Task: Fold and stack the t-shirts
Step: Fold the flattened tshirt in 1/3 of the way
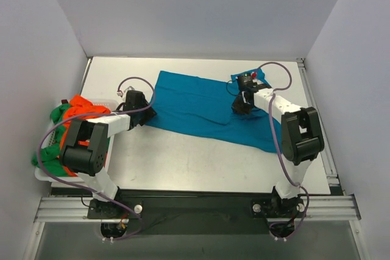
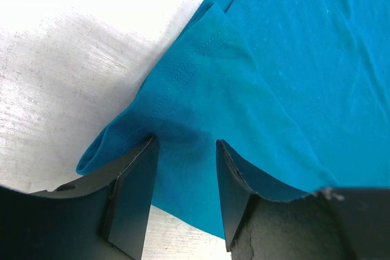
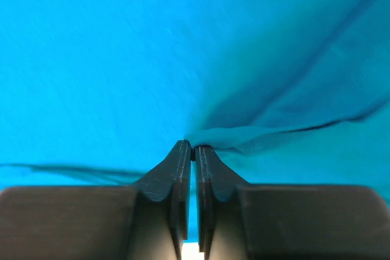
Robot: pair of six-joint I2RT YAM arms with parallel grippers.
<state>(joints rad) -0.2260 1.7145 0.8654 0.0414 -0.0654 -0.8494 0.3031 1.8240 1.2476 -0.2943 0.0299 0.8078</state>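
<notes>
The teal-blue t-shirt lies spread across the middle of the table. My left gripper is at its near-left corner. In the left wrist view the gripper is open, its jaws apart with the shirt's folded edge lying between them. My right gripper is on the shirt's right part. In the right wrist view it is shut on a small pinched fold of the teal cloth. The orange t-shirt and the green t-shirt lie bunched in the basket at the left.
The white plastic basket stands at the table's left edge beside the left arm. White walls enclose the table on three sides. A metal rail runs along the near edge at the arm bases.
</notes>
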